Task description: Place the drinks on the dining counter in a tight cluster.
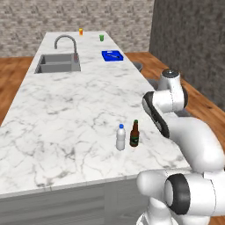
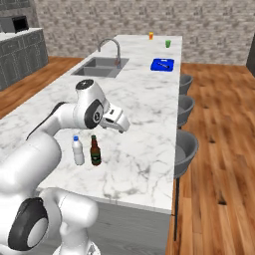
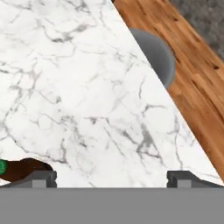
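Observation:
Two drinks stand upright side by side near the front edge of the dining counter (image 1: 66, 110): a clear water bottle (image 1: 121, 137) with a blue cap and a dark brown beer bottle (image 1: 134, 134). From the right base view the water bottle (image 2: 77, 150) and beer bottle (image 2: 95, 151) are almost touching. My gripper (image 2: 122, 126) hovers above the counter (image 2: 144, 99), just right of and above the beer bottle. In the hand view the gripper (image 3: 111, 179) is open with nothing between its fingertips (image 3: 41, 178), and the beer bottle (image 3: 22, 168) lies just outside the left one.
A sink (image 1: 57, 63) with a curved faucet (image 1: 66, 41) sits at the far left of the counter. A blue board (image 1: 112, 56), an orange cup (image 1: 81, 31) and a green cup (image 1: 101, 38) are at the far end. Grey stools (image 2: 185, 144) line the right edge over a wooden floor.

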